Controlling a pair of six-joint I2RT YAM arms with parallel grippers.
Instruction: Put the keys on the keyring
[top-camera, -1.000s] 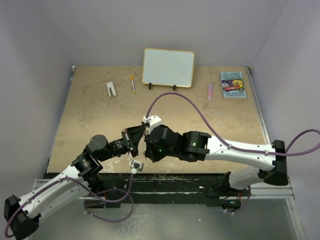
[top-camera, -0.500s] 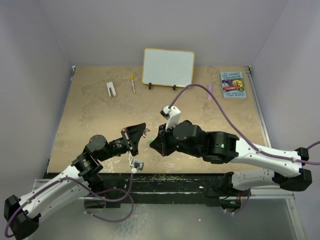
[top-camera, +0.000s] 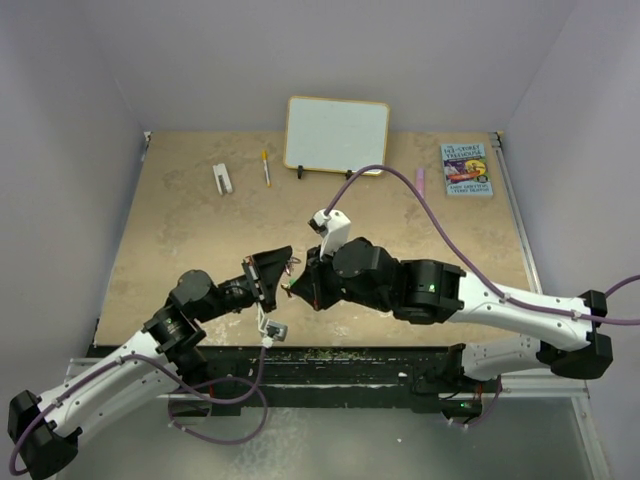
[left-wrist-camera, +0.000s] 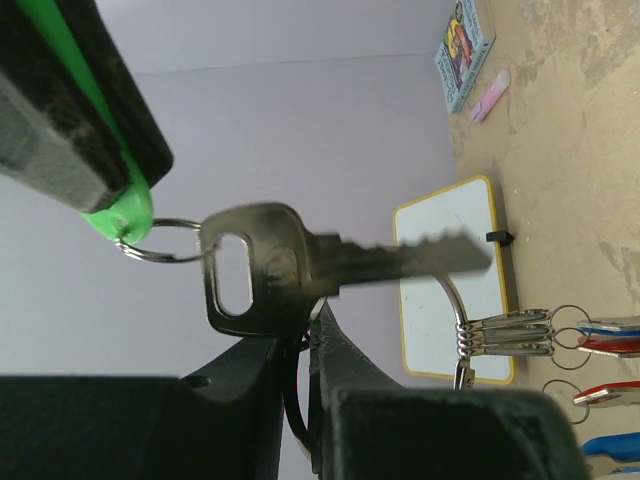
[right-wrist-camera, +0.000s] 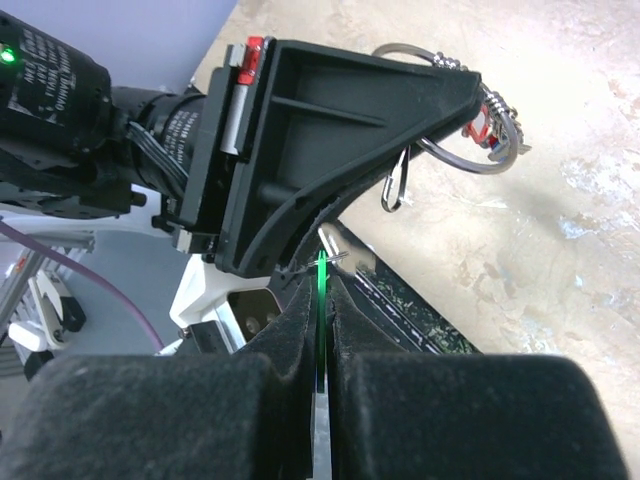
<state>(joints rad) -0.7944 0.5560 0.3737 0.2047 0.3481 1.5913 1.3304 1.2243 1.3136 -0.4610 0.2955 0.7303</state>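
My right gripper (top-camera: 298, 287) is shut on the green tag (right-wrist-camera: 320, 285) of a silver key (left-wrist-camera: 300, 262). The tag also shows in the left wrist view (left-wrist-camera: 118, 212), with the key hanging from it on a small ring right above my left jaws. My left gripper (top-camera: 285, 262) is shut on the keyring (left-wrist-camera: 500, 332), whose thin wire runs between the jaws. Red (left-wrist-camera: 608, 340) and blue (left-wrist-camera: 612, 448) tagged keys hang on the ring. In the right wrist view the keyring (right-wrist-camera: 450, 130) sticks out past the left gripper's black body (right-wrist-camera: 330, 130). Both grippers meet above the table's near middle.
A white framed board (top-camera: 337, 135) stands at the back centre. A yellow pen (top-camera: 266, 167) and a small white object (top-camera: 222, 178) lie to its left. A pink item (top-camera: 421, 182) and a book (top-camera: 466, 168) lie at the back right.
My right gripper pulled away to the right with the green-tagged key, then came back left close to the left gripper. The left arm has stayed still.
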